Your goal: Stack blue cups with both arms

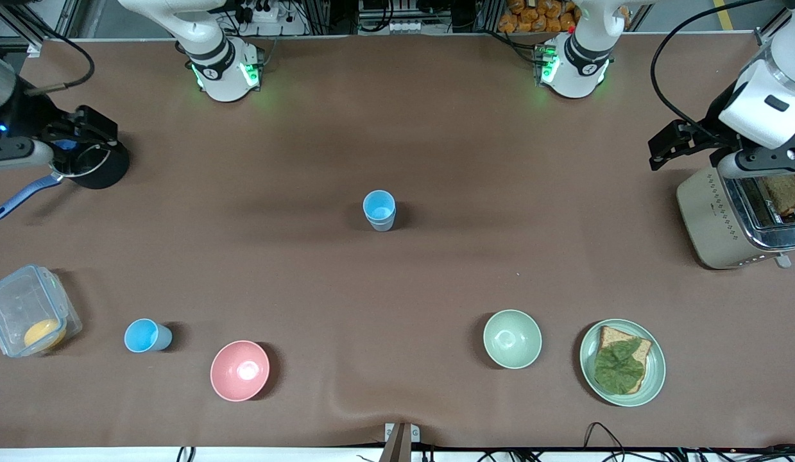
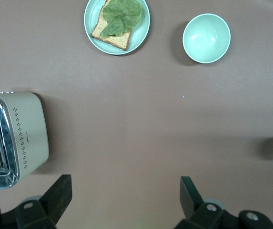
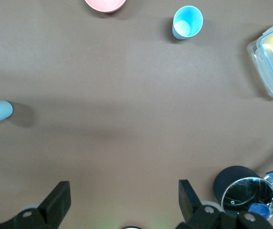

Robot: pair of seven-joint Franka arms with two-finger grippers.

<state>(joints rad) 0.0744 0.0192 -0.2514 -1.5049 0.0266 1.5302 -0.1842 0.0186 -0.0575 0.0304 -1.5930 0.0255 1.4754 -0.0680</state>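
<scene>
While both arms hang back at the ends of the worktop [image 1: 397, 128], the two stacked blue cups [image 1: 379, 210] stand upright near its middle, the bright sky-blue one nested in the paler one. A third blue cup [image 1: 147, 335] stands alone near the front edge, toward the right arm's end, between a clear lidded box [image 1: 28, 317] with something yellow inside and a pink bowl [image 1: 240, 370].

The right gripper [image 3: 122, 200] hovers over the right arm's end of the worktop, above a dark saucepan [image 1: 92, 163] with a blue handle. Its fingers [image 3: 60, 202] are spread wide and hold nothing.

The left gripper [image 2: 124, 198] hovers over the left arm's end, just beside a cream toaster [image 1: 734, 215] that has a slice of bread in its slot. Its fingers [image 2: 60, 195] are likewise spread wide and empty.

Near the front edge toward the left arm's end sit a pale green bowl [image 1: 512, 339] and, beside it, a pale green plate [image 1: 622, 362] carrying a slice of bread topped with a lettuce leaf.
</scene>
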